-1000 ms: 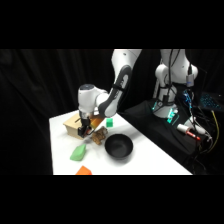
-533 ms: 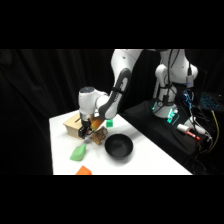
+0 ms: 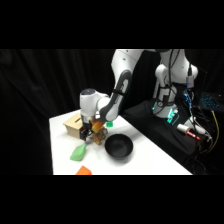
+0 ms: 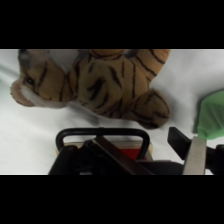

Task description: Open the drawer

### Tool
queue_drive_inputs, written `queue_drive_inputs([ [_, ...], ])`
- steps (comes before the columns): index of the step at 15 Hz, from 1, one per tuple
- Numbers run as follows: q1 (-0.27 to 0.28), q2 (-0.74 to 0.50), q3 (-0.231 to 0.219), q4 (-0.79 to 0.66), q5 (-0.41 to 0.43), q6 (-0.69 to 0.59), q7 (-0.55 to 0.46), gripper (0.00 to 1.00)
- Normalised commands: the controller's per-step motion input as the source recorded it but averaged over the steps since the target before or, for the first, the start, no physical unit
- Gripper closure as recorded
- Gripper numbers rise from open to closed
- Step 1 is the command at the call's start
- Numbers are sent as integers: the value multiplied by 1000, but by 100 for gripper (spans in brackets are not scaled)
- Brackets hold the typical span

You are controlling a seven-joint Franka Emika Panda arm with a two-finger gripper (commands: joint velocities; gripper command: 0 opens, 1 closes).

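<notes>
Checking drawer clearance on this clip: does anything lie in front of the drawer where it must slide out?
Yes. A striped plush tiger lies on the table just beyond the drawer's dark handle, in its sliding path. A green block sits off to one side.

One wooden box [image 3: 75, 125] with one drawer [image 4: 125, 151], one striped toy tiger [image 4: 100, 85], one black bowl [image 3: 118, 146], two green blocks [image 3: 77, 152] [image 3: 108, 123], and one orange piece [image 3: 83, 170] at the near edge.
</notes>
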Motion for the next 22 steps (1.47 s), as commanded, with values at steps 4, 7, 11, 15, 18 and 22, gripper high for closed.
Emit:
queue_drive_inputs([
  [4,15,-149,67,-223,184,54,-83,0],
  [7,56,-198,48,-306,172,83,-51,0],
  [11,134,-258,26,-369,142,105,-3,0],
  [15,197,-288,-6,-397,89,114,59,0],
  [18,188,-285,-15,-379,48,115,93,0],
  [22,125,-254,-17,-297,37,93,105,0],
])
